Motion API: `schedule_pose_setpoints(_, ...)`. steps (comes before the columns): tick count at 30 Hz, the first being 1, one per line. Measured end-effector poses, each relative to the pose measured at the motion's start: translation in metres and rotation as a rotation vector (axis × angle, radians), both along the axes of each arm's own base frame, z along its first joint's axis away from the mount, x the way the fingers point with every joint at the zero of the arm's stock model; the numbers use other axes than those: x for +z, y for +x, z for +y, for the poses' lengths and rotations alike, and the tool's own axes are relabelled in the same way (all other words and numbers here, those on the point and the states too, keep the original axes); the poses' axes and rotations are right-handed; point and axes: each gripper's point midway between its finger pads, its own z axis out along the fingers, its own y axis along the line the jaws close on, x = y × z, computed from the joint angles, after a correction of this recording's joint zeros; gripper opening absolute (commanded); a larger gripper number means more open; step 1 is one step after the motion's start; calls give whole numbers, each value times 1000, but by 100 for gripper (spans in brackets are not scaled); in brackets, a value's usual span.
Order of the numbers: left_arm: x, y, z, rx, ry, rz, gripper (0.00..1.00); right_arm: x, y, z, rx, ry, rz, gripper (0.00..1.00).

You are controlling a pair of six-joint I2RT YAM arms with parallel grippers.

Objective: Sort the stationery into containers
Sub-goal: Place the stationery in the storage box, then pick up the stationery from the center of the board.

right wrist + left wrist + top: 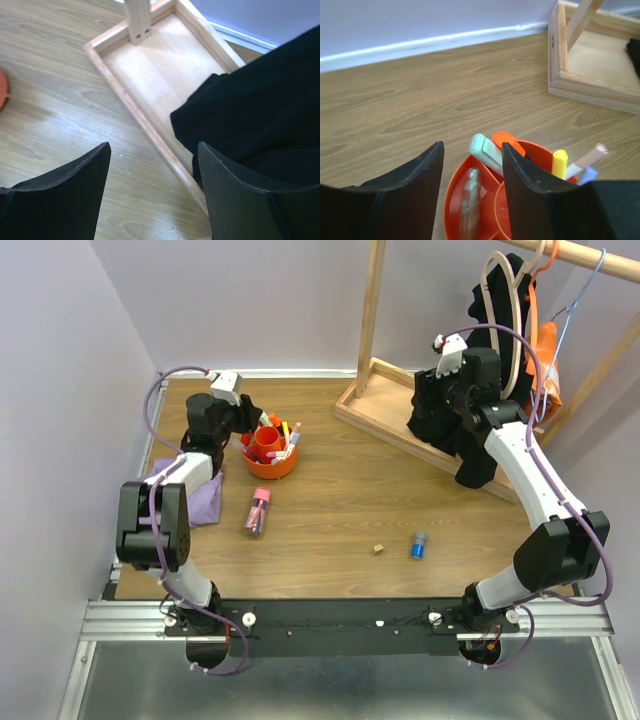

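The left gripper [471, 150] hangs with its jaws parted and nothing between them just above the round bright orange plastic tub [270, 471], where a pale green highlighter [485, 150], a yellow marker [559, 162] and other pens stand in the compartments (one clear pen [470, 202] leans in a near section). A clear pink-capped tube [258, 511], a small tan eraser [378, 549] and a small blue cylinder [418, 545] lie on the wooden table outside the tub. The right gripper [153, 147], also spread wide and empty, sits over the edge of the pale wooden rack base [150, 65] beside a black garment [260, 110].
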Motion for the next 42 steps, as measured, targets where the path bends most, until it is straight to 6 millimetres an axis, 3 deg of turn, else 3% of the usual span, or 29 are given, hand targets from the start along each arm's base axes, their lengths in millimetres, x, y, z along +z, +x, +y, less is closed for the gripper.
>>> schedule_pose_setpoints(2,17,-7,-1,-2,-11,-12,66,-1,-3,4,23,8,4,78)
schedule_pose_setpoints(8,109,-44,-3,-16,-16,-170,66,-11,-24,12,101,22,34,78)
schedule_pose_setpoints(10,129,-65,-15,-77,4,-204,67,-13,-34,14,132,18,41,78)
schedule_pose_setpoints(11,138,-82,-30,-142,28,-223,67,-15,-41,15,145,19,47,78)
schedule_pose_setpoints(13,137,-118,-64,-310,89,-225,67,-17,-51,15,158,21,57,78)
schedule_pose_setpoints(16,120,-173,-117,-573,162,-196,67,-12,-62,14,157,35,47,78)
schedule_pose_setpoints(19,72,-232,-160,-826,233,-88,71,-1,-69,14,151,55,22,78)
schedule_pose_setpoints(23,4,-285,-179,-981,268,59,72,11,-71,11,119,77,-9,78)
schedule_pose_setpoints(26,-30,-304,-185,-995,273,156,72,17,-71,6,87,78,-24,78)
schedule_pose_setpoints(29,-39,-304,-198,-969,268,187,72,24,-73,0,48,78,-47,78)
schedule_pose_setpoints(34,-54,-323,-232,-990,303,204,72,35,-79,-6,11,91,-95,78)
schedule_pose_setpoints(42,-81,-333,-264,-960,365,254,72,41,-98,-19,-32,97,-147,78)
